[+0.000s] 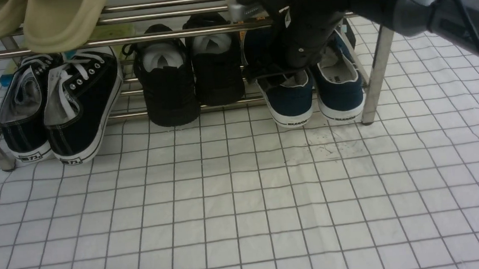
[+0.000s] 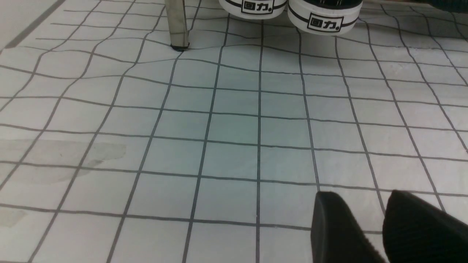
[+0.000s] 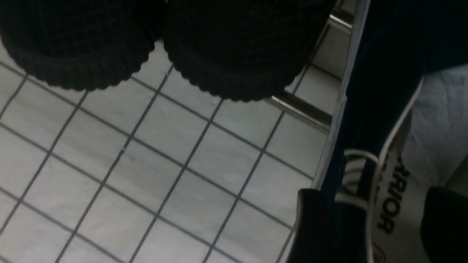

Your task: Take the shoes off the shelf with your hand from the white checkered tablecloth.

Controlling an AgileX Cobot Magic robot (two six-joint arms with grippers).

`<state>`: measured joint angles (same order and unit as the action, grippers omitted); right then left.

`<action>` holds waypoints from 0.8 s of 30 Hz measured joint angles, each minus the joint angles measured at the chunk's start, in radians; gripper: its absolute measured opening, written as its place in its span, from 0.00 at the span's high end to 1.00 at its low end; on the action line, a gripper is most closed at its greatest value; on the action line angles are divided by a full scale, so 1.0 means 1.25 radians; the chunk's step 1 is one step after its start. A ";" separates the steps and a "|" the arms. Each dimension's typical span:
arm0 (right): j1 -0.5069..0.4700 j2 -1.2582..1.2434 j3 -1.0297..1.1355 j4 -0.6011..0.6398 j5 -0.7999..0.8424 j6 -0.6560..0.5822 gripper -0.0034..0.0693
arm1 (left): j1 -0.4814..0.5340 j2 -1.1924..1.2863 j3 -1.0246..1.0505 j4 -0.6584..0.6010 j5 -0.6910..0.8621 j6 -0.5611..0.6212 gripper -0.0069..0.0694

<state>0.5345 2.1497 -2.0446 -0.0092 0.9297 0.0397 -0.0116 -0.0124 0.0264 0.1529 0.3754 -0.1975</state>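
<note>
The navy-blue shoes stand side by side at the right end of the lower tier of the chrome shelf (image 1: 172, 35), one (image 1: 288, 100) to the left of the other (image 1: 341, 94). My right gripper (image 1: 279, 75) reaches down onto the left one. In the right wrist view the gripper (image 3: 378, 223) is open and straddles that shoe's side wall (image 3: 365, 91), with one finger outside and one over the "WARRIOR" insole (image 3: 395, 204). My left gripper (image 2: 362, 204) is open and empty, low over the white checkered tablecloth (image 1: 244, 194).
Black lace-up sneakers (image 1: 62, 105) sit at the lower tier's left end and all-black shoes (image 1: 192, 74) in the middle. Beige slippers (image 1: 42, 17) lie on the upper tier. A rack leg (image 1: 373, 72) stands just right of the navy pair; another leg (image 2: 177, 22) is ahead of my left gripper.
</note>
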 joint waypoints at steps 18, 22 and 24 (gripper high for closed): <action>0.011 -0.024 -0.004 0.007 0.106 0.001 0.90 | 0.000 0.000 -0.001 0.000 0.001 0.000 0.60; 0.030 -0.070 -0.004 0.019 0.177 0.002 0.90 | 0.000 0.000 -0.001 0.000 0.001 0.000 0.60; 0.042 -0.090 -0.004 0.020 0.222 0.003 0.90 | 0.000 0.000 -0.001 0.000 0.001 0.000 0.60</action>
<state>0.5868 2.0370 -2.0497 0.0160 1.2075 0.0429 -0.0116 -0.0124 0.0256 0.1529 0.3772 -0.1975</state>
